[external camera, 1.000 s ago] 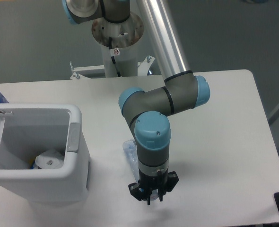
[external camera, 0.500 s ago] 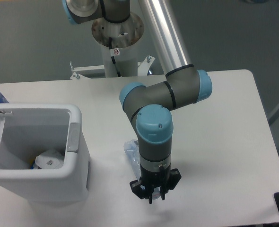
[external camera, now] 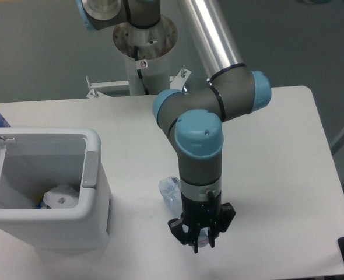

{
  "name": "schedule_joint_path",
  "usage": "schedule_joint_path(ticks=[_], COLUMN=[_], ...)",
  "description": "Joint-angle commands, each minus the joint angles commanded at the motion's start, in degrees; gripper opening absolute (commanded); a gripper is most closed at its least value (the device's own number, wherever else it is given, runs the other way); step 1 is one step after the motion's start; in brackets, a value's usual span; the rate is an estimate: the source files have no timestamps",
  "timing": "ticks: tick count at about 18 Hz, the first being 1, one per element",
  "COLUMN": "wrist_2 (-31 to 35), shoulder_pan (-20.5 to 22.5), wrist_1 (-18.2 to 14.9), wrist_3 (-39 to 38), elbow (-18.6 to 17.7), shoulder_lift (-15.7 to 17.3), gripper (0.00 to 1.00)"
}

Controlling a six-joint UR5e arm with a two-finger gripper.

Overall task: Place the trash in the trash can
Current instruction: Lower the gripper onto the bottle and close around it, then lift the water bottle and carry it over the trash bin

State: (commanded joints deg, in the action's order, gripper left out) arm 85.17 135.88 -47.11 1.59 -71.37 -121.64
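the gripper [external camera: 200,240] held the crushed plastic bottle [external camera: 171,192] near the table's [external camera: 277,175] front edge, right of the trash can [external camera: 49,192].

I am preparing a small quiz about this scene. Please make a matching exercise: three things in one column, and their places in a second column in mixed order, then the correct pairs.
Things:
1. crushed plastic bottle
2. trash can
3. gripper

Places:
A. left side of the table, lid open
B. near the front edge of the table
C. mostly hidden behind the arm's wrist

Pairs: 1-C, 2-A, 3-B
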Motion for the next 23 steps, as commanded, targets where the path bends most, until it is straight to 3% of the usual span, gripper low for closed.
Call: schedule_joint_path(ticks=[10, 23], wrist_2=[-0.7, -7.82], shoulder_pan=[0.62, 1.06], wrist_1=[0.44, 0.44], wrist_3=[-1.41, -2.64], elbow=[3.87, 3.96], shoulder_lift=[2.9, 12.03], gripper=[0.39, 0.39])
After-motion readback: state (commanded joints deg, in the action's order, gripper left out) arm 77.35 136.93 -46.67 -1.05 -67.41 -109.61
